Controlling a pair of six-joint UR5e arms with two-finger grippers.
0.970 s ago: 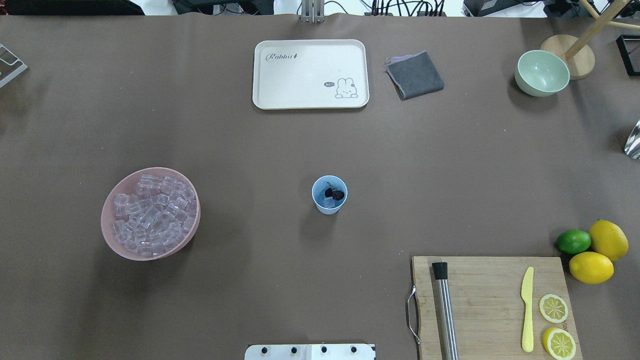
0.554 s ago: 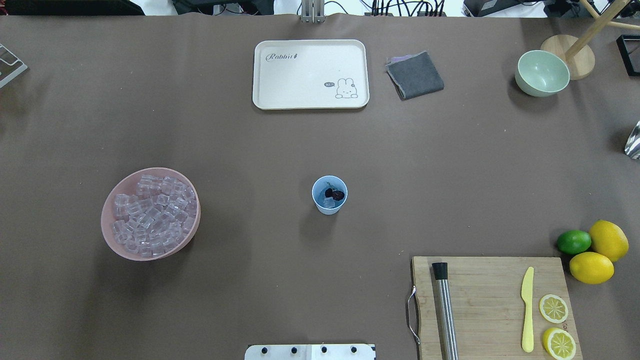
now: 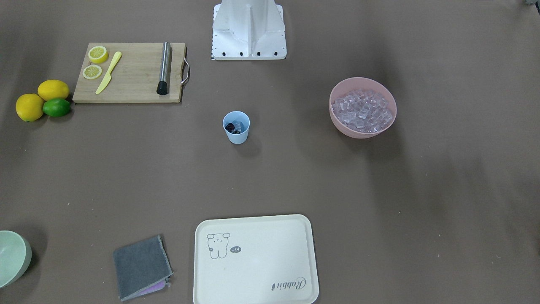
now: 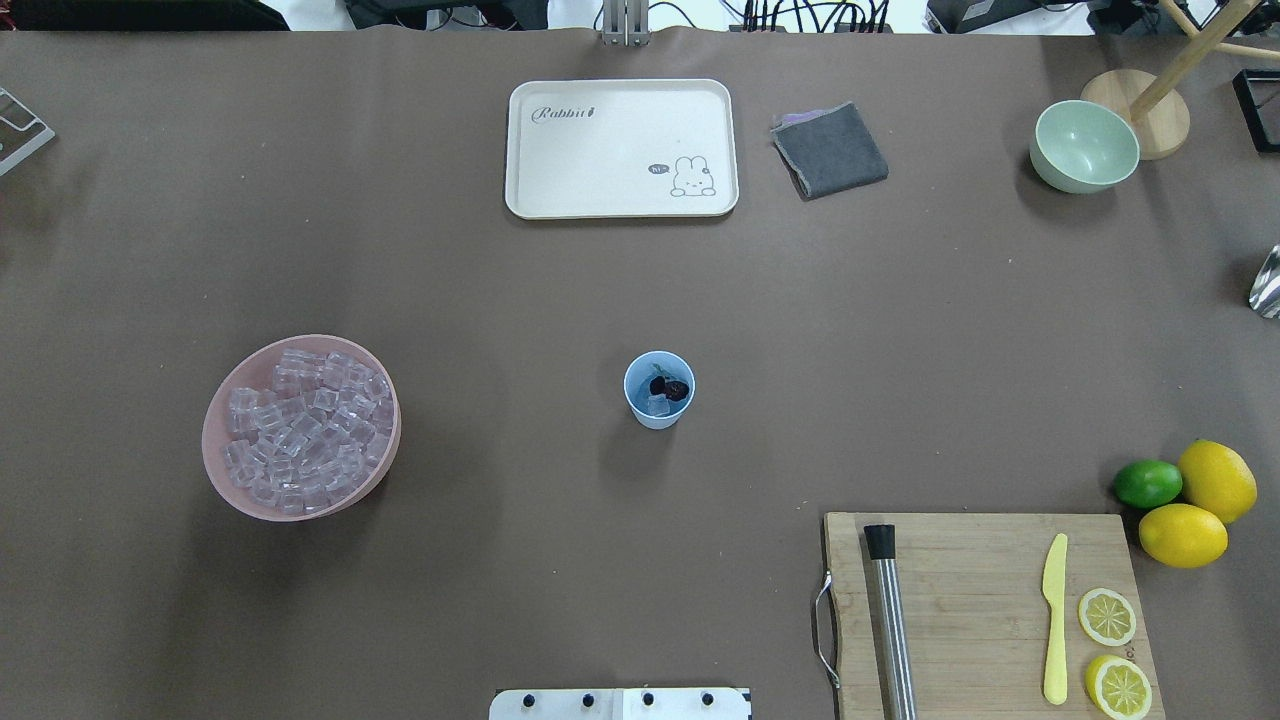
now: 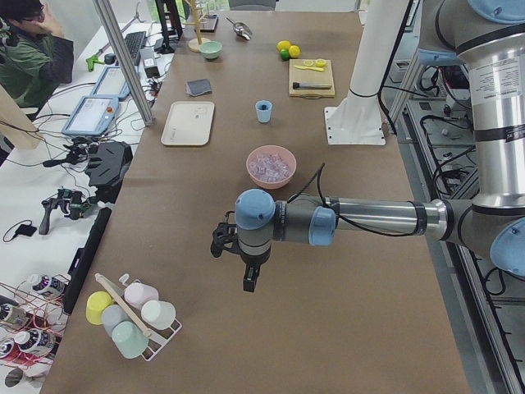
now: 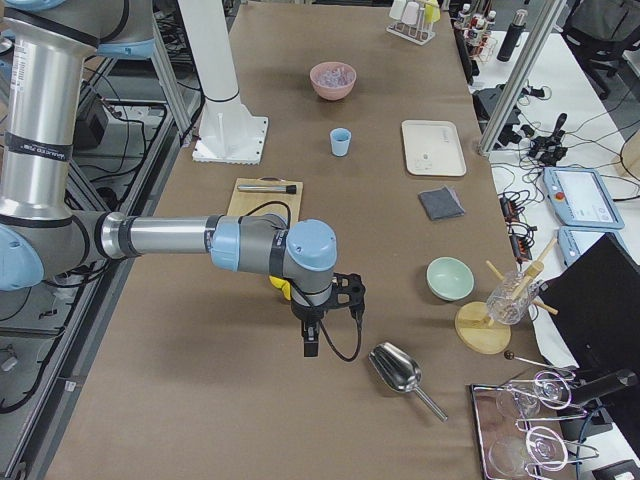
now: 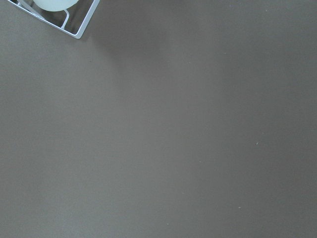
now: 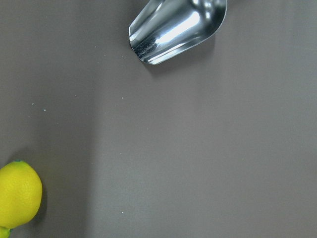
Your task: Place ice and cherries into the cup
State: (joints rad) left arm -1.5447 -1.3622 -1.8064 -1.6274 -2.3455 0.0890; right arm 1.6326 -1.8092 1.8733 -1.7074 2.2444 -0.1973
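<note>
The light blue cup (image 4: 659,390) stands upright mid-table, also seen in the front-facing view as the cup (image 3: 236,126). Inside it lie dark cherries (image 4: 672,389) on a clear ice cube (image 4: 657,405). More ice (image 4: 300,430) fills the pink bowl (image 4: 215,470) on the left. My left gripper (image 5: 248,279) hangs over bare table far from the cup, toward the cup rack. My right gripper (image 6: 310,345) hangs between the lemons and the metal scoop. Both show only in the side views, so I cannot tell whether they are open or shut.
A cream tray (image 4: 621,148), a grey cloth (image 4: 830,150) and a pale green bowl (image 4: 1084,146) sit at the far side. A cutting board (image 4: 980,610) holds a steel muddler, yellow knife and lemon slices; lemons (image 4: 1183,535) and a lime (image 4: 1147,483) lie beside it. A metal scoop (image 8: 173,29) lies at the right end.
</note>
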